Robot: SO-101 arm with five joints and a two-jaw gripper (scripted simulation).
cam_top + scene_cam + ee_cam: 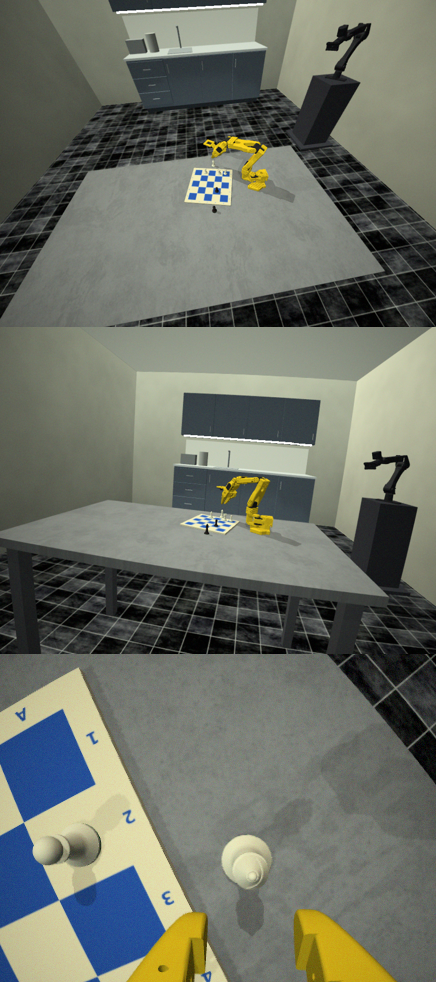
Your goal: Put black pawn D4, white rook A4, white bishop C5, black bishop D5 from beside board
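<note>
The white bishop (246, 862) (213, 163) (221, 512) stands upright on the table just off the blue-and-cream board (40, 760) (191, 197) (186, 524), beside the edge numbers 2 and 3. My gripper (249, 919) (213, 154) (224, 501) hangs above and a little short of the bishop. Its fingers are apart with nothing between them. The white rook (219, 171) stands in the board's far row, with a white pawn (67, 847) (205, 171) near it. A black pawn (216, 190) (215, 523) stands on the board. The black bishop (213, 210) (206, 529) stands off the near edge.
Another white pawn (224, 172) stands near the board's far right corner. The arm's yellow base (256, 179) (260, 525) sits right of the board. The table edge shows at the top right in the wrist view.
</note>
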